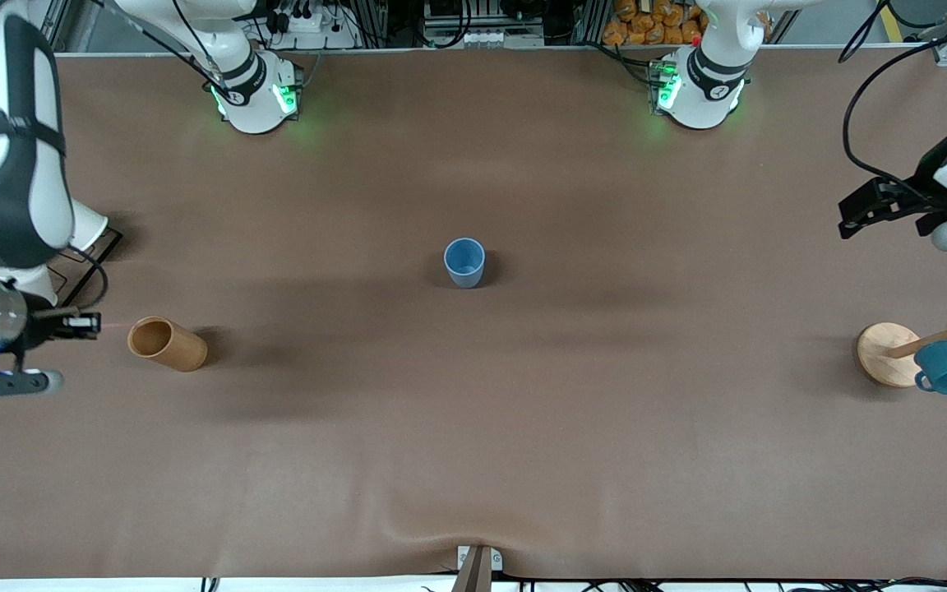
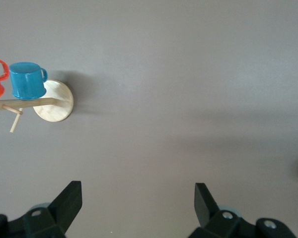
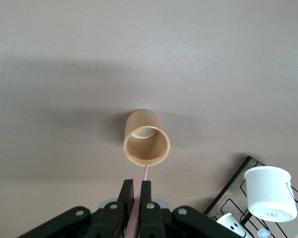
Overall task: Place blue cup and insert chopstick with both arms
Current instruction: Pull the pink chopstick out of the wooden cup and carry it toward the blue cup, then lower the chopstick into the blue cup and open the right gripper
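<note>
While the blue cup (image 1: 464,261) stands mid brown table (image 1: 473,460), right pincer (image 3: 137,194) pinching chopstick (image 3: 143,174), left pincer (image 2: 134,203) spread.

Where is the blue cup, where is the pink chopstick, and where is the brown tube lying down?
blue cup (image 1: 464,262): front view, on its open top.
chopstick (image 3: 143,174): right wrist view, on the tip sticking out of the closed right gripper (image 3: 136,198).
brown holder (image 1: 167,344): front view, on its side wall.
</note>
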`<move>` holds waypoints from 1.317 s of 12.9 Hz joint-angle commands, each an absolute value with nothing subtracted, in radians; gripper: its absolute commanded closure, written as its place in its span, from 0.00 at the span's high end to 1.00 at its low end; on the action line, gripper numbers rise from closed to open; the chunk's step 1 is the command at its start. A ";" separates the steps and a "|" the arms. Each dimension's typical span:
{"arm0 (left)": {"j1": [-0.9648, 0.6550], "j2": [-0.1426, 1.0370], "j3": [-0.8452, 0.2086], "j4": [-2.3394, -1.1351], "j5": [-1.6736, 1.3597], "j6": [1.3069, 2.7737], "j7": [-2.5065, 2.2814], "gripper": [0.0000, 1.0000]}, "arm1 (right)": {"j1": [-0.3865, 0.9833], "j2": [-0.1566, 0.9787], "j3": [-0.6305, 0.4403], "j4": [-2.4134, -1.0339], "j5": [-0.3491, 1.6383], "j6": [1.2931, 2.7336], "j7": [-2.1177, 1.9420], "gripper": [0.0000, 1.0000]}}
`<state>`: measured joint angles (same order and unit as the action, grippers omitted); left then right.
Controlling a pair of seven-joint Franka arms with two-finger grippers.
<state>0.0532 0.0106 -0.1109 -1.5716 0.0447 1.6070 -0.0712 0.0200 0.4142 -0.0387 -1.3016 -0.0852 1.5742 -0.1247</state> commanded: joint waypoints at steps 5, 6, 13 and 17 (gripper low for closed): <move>0.074 -0.002 -0.110 -1.568 0.031 1.600 -0.048 1.00 | 0.263 0.357 0.075 -1.336 0.033 1.621 -0.037 0.00; 0.074 -0.003 -0.110 -1.571 0.031 1.600 -0.048 1.00 | 0.328 0.359 0.077 -1.351 0.040 1.656 0.013 0.00; 0.074 -0.006 -0.110 -1.571 0.029 1.597 -0.048 1.00 | 0.689 0.379 0.074 -1.451 0.025 1.903 0.385 0.00; 0.074 -0.006 -0.110 -1.572 0.029 1.597 -0.048 1.00 | 0.722 0.420 0.074 -1.450 -0.014 1.931 0.429 0.00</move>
<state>0.0655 0.0089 -0.1078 -1.5695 0.0447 1.6069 -0.0646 0.7099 0.4029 0.0828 -1.4514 0.0030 1.9211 0.4035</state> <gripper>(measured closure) 0.000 0.903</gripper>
